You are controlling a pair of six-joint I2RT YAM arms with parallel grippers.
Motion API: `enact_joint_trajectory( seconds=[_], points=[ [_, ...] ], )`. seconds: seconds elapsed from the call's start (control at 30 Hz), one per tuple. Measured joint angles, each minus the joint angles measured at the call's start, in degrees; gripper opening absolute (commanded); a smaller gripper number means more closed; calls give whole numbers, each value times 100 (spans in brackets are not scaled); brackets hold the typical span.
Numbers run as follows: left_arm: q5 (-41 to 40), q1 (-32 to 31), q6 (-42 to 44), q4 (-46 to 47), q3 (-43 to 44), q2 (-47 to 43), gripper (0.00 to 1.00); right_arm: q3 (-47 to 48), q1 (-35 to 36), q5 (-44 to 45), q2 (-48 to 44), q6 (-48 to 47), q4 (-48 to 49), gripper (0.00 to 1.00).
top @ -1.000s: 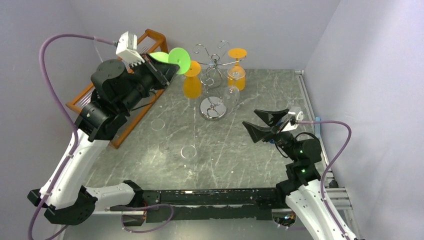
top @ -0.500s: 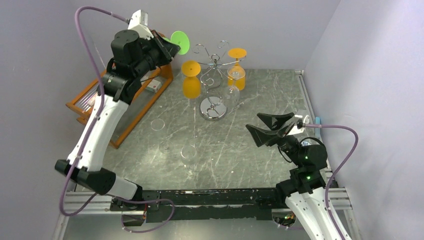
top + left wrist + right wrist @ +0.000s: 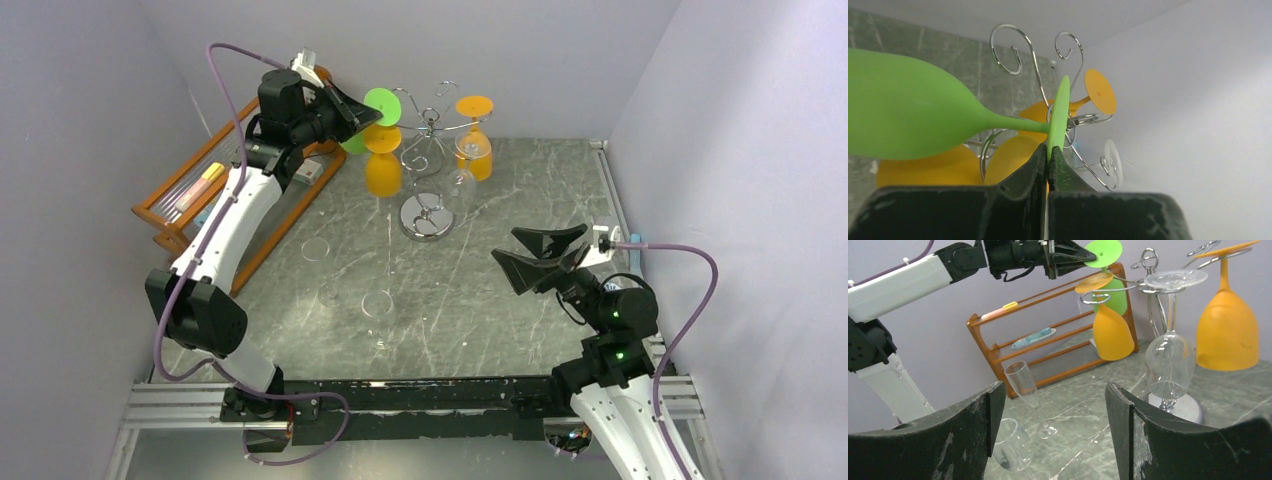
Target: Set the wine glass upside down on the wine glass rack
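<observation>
Hovering high at the back left, the left gripper [image 3: 1048,156] was clenched on the foot rim of the green wine glass [image 3: 913,117]. The glass hung bowl down, and the foot sat right beside the curled arms of the wine glass rack [image 3: 428,122], above an orange glass [image 3: 383,170] hanging there. Tight quarters: back wall close behind, orange wooden shelf [image 3: 175,210] to the left. Open marble table [image 3: 480,310] lay in front and to the right, where the right gripper [image 3: 535,258] hung spread wide, empty. The glass was opaque lime green, with a rounded bowl, thin stem and flat disc foot. Count: one green, two orange and one clear glass [image 3: 1170,360] on the rack, plus loose clear glasses [image 3: 1024,382] on the table, at least two, hard to count.
</observation>
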Motion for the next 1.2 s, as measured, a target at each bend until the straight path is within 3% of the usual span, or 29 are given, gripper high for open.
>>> enact_joint_trajectory(
  seconds=[0.53,1.2],
  points=[
    [1169,31,-1447,1237,-116,680,5,-146,0,-81,326,409,378,75],
    [1377,155,-1552,1311,533,1419,5,-195,0,-74,372,496,511,74]
  ],
)
